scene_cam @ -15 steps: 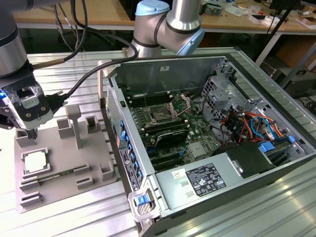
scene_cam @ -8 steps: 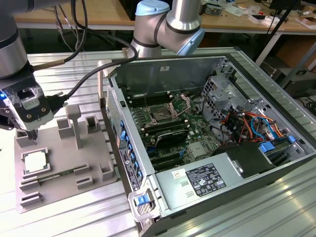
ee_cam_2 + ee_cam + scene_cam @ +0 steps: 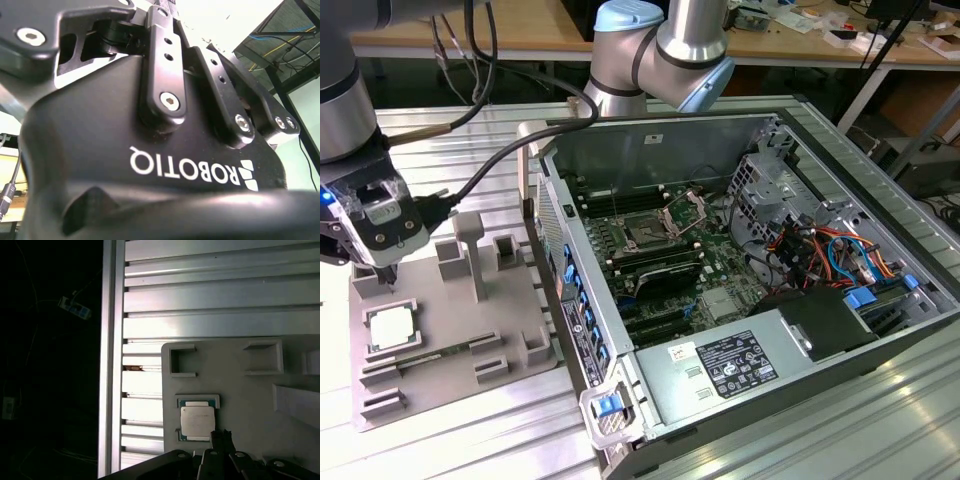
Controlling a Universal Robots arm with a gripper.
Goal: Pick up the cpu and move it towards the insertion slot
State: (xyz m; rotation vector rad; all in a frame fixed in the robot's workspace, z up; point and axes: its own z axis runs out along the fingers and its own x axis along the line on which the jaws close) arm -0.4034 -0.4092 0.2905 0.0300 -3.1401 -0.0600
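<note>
Hovering over the ribbed aluminium table (image 3: 470, 440), the arm's black gripper (image 3: 386, 272) hangs just above the grey plastic tray with raised blocks (image 3: 430, 385), and the small flat square silvery-white cpu (image 3: 392, 327) lies in its recess, just beside the tips, untouched! In the first wrist view the jaws look drawn close together, gripping nothing. My read: spread wider than the chip, centre over it, come down level onto opposite edges. Around it, the big open grey computer case (image 3: 650, 145) stands beside the tray on the exterior view's right, holding the dark steel-framed insertion slot (image 3: 645, 235), well apart from the chip. Its near side wall (image 3: 575, 290) and the tray's tall posts (image 3: 470, 255) stand between chip and socket.
</note>
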